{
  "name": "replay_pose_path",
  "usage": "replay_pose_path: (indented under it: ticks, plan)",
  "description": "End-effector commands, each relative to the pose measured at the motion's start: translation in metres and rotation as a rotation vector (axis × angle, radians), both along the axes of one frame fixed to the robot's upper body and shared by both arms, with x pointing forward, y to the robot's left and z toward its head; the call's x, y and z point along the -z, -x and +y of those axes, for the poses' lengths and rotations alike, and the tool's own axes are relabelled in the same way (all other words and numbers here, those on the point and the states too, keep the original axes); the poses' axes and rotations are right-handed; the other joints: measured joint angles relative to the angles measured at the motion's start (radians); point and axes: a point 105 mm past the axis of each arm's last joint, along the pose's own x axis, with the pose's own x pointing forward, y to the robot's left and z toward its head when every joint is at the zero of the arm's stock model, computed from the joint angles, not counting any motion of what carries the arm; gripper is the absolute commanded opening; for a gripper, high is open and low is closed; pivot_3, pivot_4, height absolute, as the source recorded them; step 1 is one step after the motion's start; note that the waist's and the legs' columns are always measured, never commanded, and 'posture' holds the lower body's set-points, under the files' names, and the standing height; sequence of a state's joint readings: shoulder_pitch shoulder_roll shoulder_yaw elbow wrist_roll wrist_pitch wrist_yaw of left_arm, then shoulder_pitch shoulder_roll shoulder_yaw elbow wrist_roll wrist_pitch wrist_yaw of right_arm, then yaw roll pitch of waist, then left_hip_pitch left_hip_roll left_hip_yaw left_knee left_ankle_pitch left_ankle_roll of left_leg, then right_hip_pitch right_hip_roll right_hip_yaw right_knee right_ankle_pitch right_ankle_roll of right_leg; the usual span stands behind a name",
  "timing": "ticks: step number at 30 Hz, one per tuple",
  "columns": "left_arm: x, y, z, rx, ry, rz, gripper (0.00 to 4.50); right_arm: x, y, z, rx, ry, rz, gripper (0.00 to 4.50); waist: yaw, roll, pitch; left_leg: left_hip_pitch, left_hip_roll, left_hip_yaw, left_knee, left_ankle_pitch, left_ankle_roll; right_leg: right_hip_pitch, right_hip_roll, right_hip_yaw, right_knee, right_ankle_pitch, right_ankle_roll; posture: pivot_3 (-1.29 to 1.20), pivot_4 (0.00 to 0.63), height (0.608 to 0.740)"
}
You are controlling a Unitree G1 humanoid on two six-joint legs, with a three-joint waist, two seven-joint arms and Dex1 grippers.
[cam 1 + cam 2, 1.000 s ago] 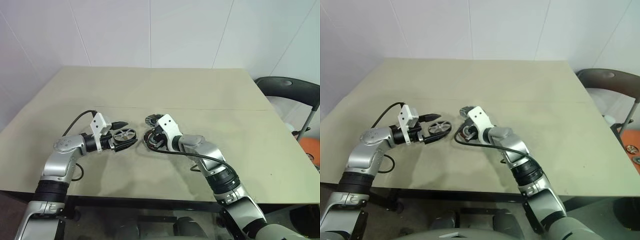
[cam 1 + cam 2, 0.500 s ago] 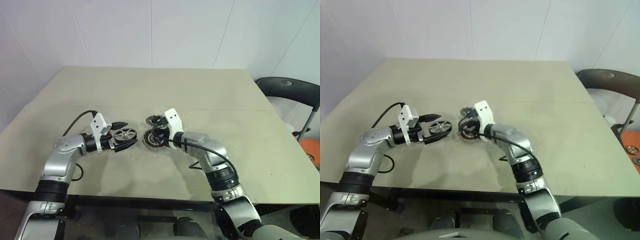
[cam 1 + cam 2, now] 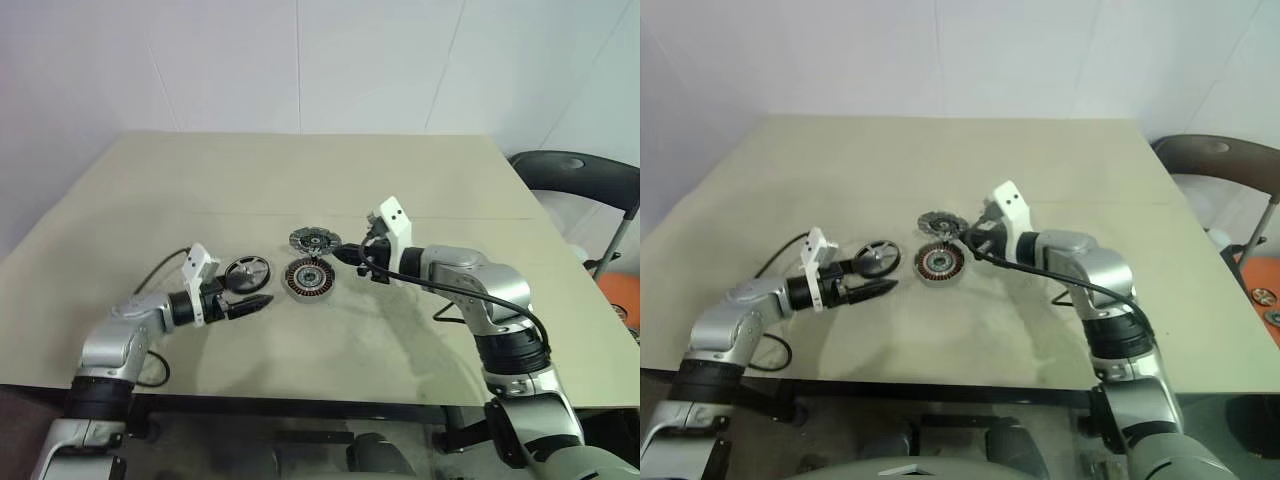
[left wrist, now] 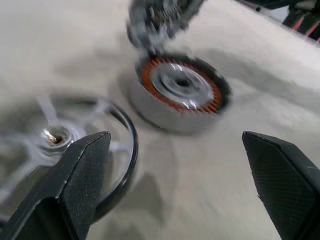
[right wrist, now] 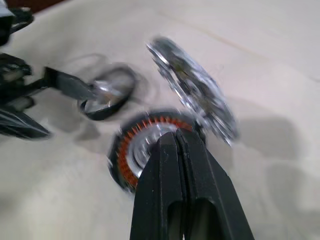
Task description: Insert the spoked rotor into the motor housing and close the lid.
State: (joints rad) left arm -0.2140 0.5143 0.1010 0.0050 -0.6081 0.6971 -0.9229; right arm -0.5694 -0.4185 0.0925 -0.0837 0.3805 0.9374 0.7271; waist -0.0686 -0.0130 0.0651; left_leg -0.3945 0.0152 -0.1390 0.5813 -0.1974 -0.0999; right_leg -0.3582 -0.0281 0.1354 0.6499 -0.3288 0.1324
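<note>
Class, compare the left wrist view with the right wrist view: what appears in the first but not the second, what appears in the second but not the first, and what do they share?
Left wrist view alone: the left hand from behind, its two fingers spread wide, open and holding nothing.

Right wrist view alone: the right hand, fingers pressed shut and holding nothing, plus the left hand seen from the front beside the rotor.

Both: the spoked rotor, the copper-wound motor housing, the blurred lid and the beige table.
</note>
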Motion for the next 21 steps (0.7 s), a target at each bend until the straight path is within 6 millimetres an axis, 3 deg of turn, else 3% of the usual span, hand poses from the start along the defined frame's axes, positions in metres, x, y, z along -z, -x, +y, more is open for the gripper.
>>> replay_pose_path:
  ticks: [1,5,9,12,17,21]
  plan:
    - [-0.022,0.003,0.0,-0.073,0.104,0.032,4.5,-0.012,-0.001,-0.006,-0.025,-0.005,-0.057,0.04,-0.001,0.0,0.0,0.0,0.0,0.0,0.0,0.0,0.0,0.0,0.0,0.0,0.0,0.0,0.0,0.0,0.0,0.74]
    - [-0.021,-0.002,0.013,-0.222,0.165,0.104,4.5,-0.011,-0.005,-0.013,-0.015,0.01,-0.057,0.04,-0.003,0.0,0.0,0.002,0.0,0.0,0.001,0.0,0.0,0.002,0.0,0.0,0.0,0.0,0.0,0.0,0.0,0.74]
    - [-0.051,-0.015,0.023,-0.324,0.394,0.107,4.5,-0.009,-0.007,-0.012,-0.017,0.01,-0.053,0.04,0.0,-0.001,0.0,0.002,0.0,0.0,0.001,0.0,0.0,0.002,0.0,0.0,0.0,0.0,0.0,0.0,0.0,0.74]
    - [-0.058,-0.01,0.026,-0.338,0.435,0.134,4.5,-0.003,-0.007,-0.012,-0.019,0.025,-0.042,0.04,-0.001,-0.001,0.0,0.001,0.0,0.0,0.002,0.0,0.0,0.002,0.0,0.0,-0.001,0.0,0.0,0.0,0.0,0.74]
    - [-0.088,-0.015,0.073,-0.481,0.617,0.087,4.5,0.005,-0.006,-0.016,-0.008,0.03,-0.021,0.04,-0.001,-0.001,0.0,0.001,0.0,0.0,0.001,0.0,0.0,0.001,0.0,0.0,0.0,0.0,0.0,0.0,0.0,0.74]
    - [-0.075,-0.014,0.089,-0.582,0.643,0.165,4.5,0.007,-0.006,-0.017,-0.006,0.038,-0.017,0.04,-0.001,-0.001,0.0,0.001,-0.001,0.001,0.003,0.0,0.0,0.003,0.0,0.0,-0.001,0.0,0.0,0.0,0.0,0.74]
